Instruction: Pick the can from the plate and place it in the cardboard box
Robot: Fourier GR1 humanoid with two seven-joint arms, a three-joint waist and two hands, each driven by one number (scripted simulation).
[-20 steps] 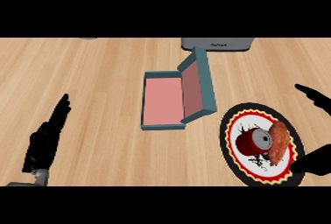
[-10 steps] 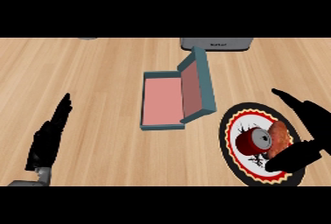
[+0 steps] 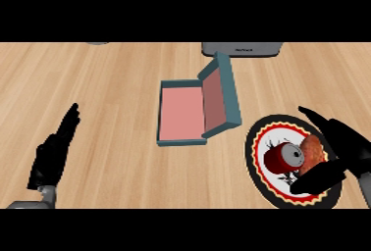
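A red can (image 3: 284, 158) with a grey lid stands upright on a round plate (image 3: 265, 135) with a black rim and red-and-yellow pattern, at the lower right. My right hand (image 3: 346, 144) hovers over the plate's right part, open, its fingers reaching past the far side of the brown food beside the can and its thumb (image 3: 319, 178) on the near side. The food sits in the gap between them; contact cannot be told. The box (image 3: 185, 115) is a teal open tray with a pink floor and a raised lid, just left of the plate. My left hand (image 3: 54, 151) rests open at the lower left.
A grey appliance (image 3: 241, 49) stands at the counter's far edge behind the box. Bare wooden counter stretches between the left hand and the box.
My right hand has moved leftward from the view's right edge over the plate, bringing fingers and thumb to either side of the brown food beside the can. The can, box and left hand have stayed put.
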